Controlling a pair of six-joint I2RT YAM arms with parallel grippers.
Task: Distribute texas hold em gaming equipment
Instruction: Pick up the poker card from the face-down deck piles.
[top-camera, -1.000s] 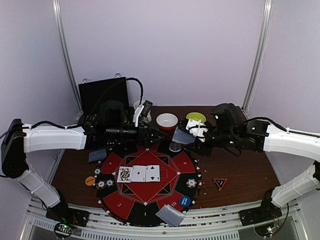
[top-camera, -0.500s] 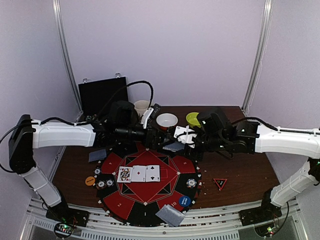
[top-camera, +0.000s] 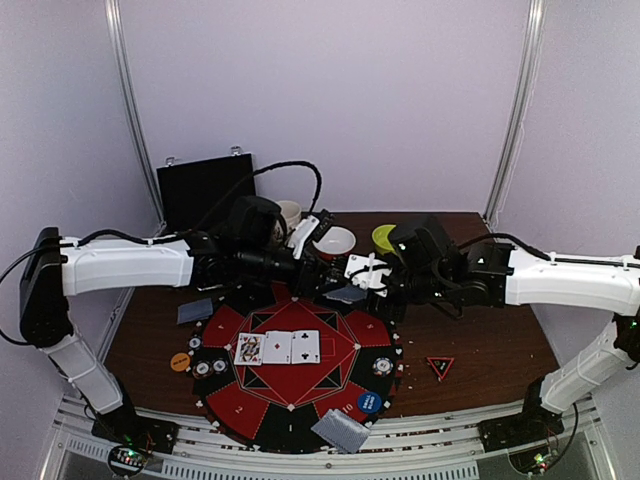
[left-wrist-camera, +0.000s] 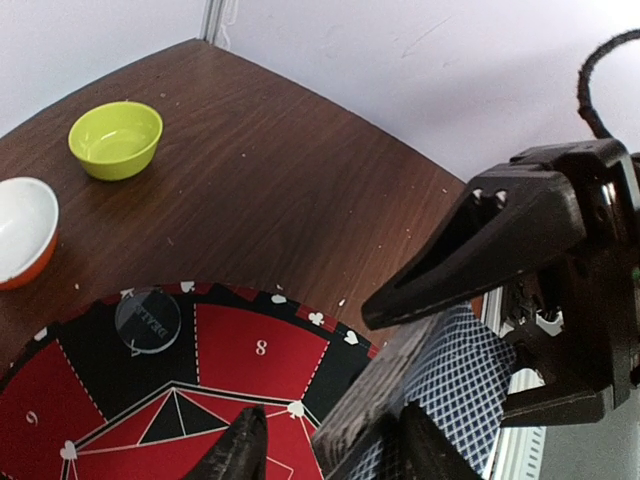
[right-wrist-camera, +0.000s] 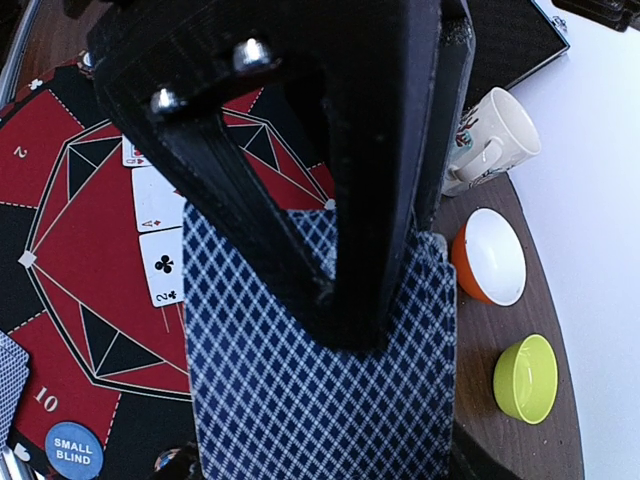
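Left tool (right-wrist-camera: 338, 305) over half-hidden cards (right-wrist-camera: 300, 400)

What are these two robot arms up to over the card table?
They meet above the far edge of the round mat. The right gripper is clamped on a pack of blue-backed cards, and the left gripper sits right at that pack, apparently to take a card; whether it grips yet is unclear. Three face-up cards lie at the mat's middle, chips nearby.

Lab test booth: blank walls (top-camera: 320, 100), metal rails (top-camera: 132, 100)
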